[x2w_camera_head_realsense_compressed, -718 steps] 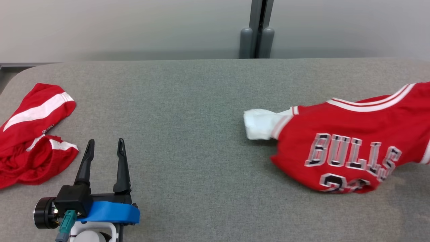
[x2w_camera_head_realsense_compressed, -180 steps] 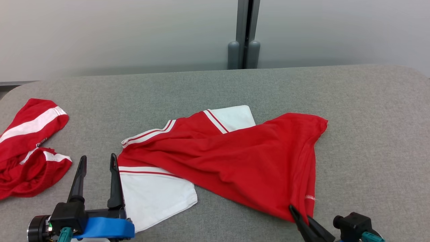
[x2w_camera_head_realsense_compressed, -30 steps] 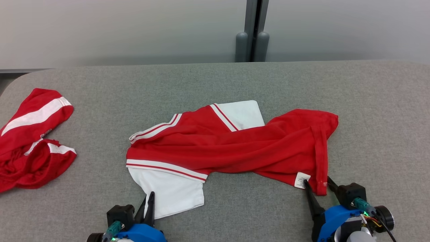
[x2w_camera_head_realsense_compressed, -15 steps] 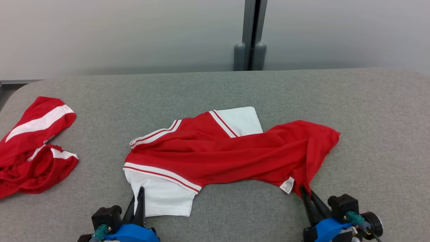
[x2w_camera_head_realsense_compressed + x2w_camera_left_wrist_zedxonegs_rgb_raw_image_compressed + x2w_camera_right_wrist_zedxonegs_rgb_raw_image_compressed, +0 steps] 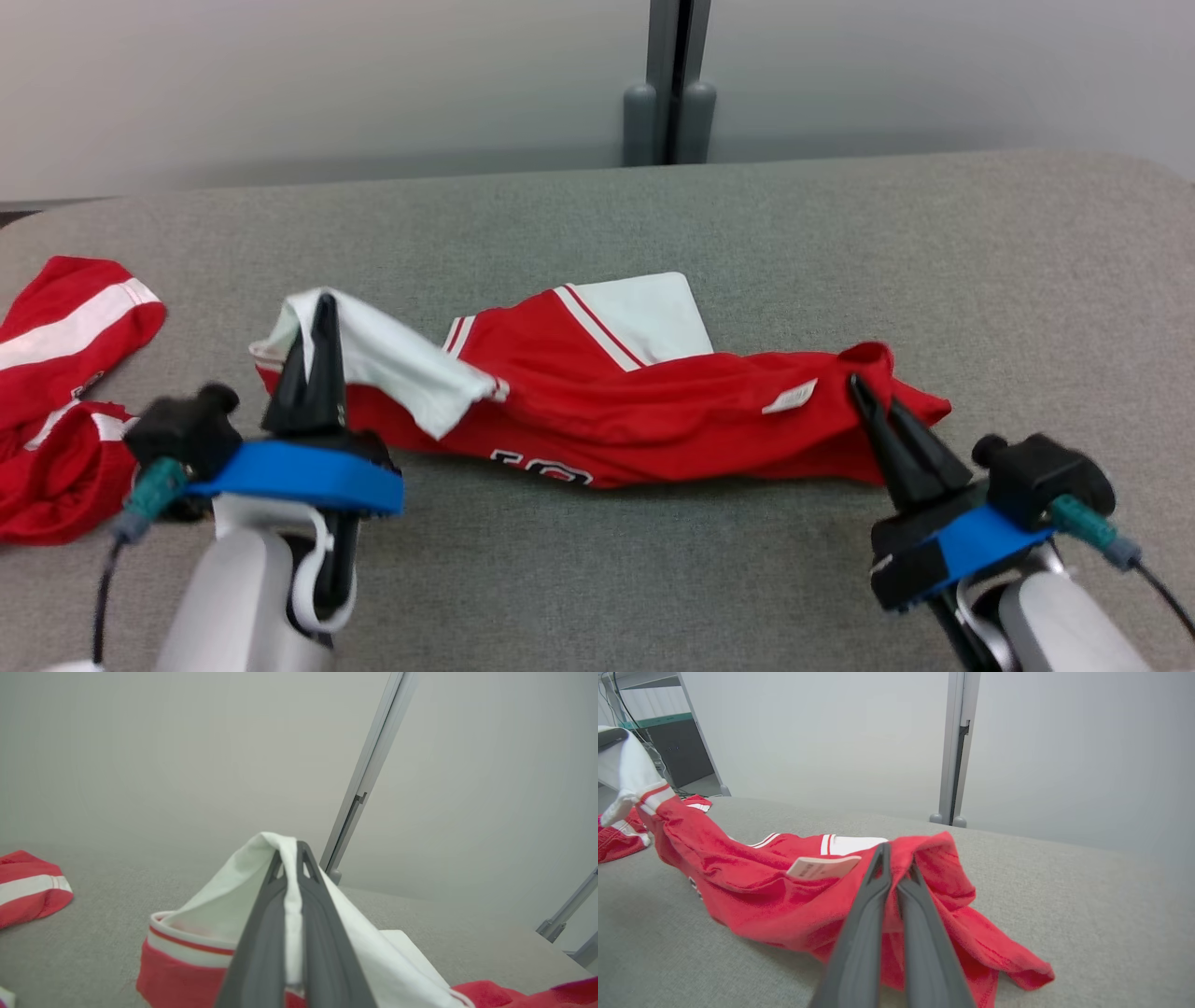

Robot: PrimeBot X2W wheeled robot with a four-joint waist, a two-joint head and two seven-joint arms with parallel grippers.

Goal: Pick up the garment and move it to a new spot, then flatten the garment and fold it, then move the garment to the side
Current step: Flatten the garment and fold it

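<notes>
The garment (image 5: pixel 644 411) is a red jersey with white sleeves and striped trim, stretched across the middle of the grey table between my two grippers. My left gripper (image 5: pixel 317 313) is shut on its white sleeve (image 5: pixel 243 896) and holds that end raised off the table. My right gripper (image 5: pixel 857 385) is shut on the red hem (image 5: pixel 924 851) next to a white label (image 5: pixel 822 865), also lifted. The jersey's middle sags onto the table, with part of a number showing on its near edge.
A second red garment with white stripes (image 5: pixel 56 392) lies bunched at the table's left edge. A grey post (image 5: pixel 667 84) stands behind the table's far edge against a pale wall. Bare grey table (image 5: pixel 1027 280) spreads to the right and front.
Both grippers have moved away from me with the jersey's ends, holding the white sleeve and the red hem off the table. The right gripper shut on the hem within the last second.
</notes>
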